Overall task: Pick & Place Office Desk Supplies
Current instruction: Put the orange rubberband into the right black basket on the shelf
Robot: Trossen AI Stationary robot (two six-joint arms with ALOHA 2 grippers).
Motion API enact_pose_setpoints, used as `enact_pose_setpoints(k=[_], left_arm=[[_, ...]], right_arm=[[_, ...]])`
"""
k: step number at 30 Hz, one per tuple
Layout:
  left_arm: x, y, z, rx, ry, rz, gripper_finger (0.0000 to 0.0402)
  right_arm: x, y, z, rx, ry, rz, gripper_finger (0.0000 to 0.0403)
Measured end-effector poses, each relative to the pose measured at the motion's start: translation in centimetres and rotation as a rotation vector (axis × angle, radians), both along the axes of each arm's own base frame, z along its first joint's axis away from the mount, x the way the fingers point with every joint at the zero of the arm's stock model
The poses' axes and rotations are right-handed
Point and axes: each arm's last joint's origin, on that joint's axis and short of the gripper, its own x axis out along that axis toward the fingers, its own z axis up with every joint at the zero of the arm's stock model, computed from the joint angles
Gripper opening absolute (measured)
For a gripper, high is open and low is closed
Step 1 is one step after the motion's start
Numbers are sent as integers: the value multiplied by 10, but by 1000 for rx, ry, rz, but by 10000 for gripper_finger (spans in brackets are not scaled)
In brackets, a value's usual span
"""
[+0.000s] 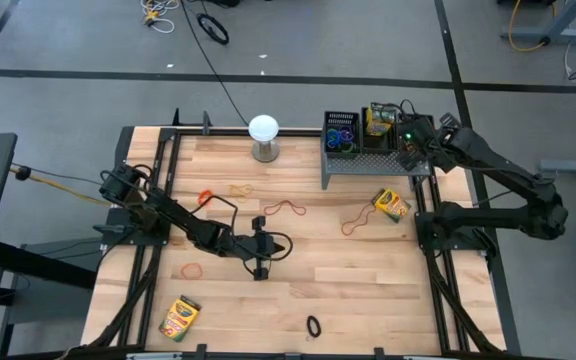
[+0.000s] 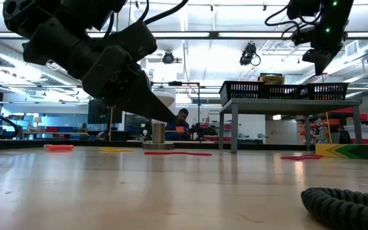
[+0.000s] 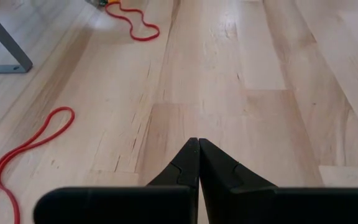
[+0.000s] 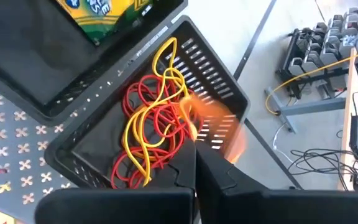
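- Partly done, my read: three mesh bins (image 1: 368,134) sit on the grey riser (image 1: 373,163) at far right of the surface (image 1: 368,290). Left bin holds blue/purple bands (image 1: 341,137), middle one a crayon box (image 1: 378,122).
- Right wrist view: the third bin (image 4: 213,74) holds red and yellow bands (image 4: 148,127), tangled.
- Right claw (image 4: 195,163) hangs over that bin, fingers together, nothing clamped that I can see; an orange blur just beside the tips, can't tell what.
- Left claw (image 1: 259,268) mid-surface, low, fingers together and empty in its wrist view (image 3: 198,151).
- Still loose: crayon box (image 1: 392,205) just near of the riser, long axis diagonal, far-left to near-right; another crayon box (image 1: 180,317) near left, also diagonal, the other way.
- Loose bands: long red loop (image 1: 286,208) at centre, stretched left-right; red loop (image 1: 353,221) beside the right box, running diagonal; small red loop (image 1: 190,269) left; orange one (image 1: 206,198) and tan one (image 1: 240,188) far left; black loop (image 1: 314,326) near edge.
- White globe (image 1: 263,128) at far centre, not a supply.
- So most bands and two boxes left to bin.
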Motion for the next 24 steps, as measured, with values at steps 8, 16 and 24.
enact_pose_setpoints(k=[8, 16, 24], left_arm=[[0, 0, 0, 0, -1, 0, 8], [0, 0, 1, -2, -7, 0, 8], [1, 0, 2, -8, -23, 0, 8]], right_arm=[[-2, -10, 1, -24, -39, -56, 3], [-4, -25, 0, -18, -81, -94, 4], [8, -35, -11, 43, -85, -100, 10]])
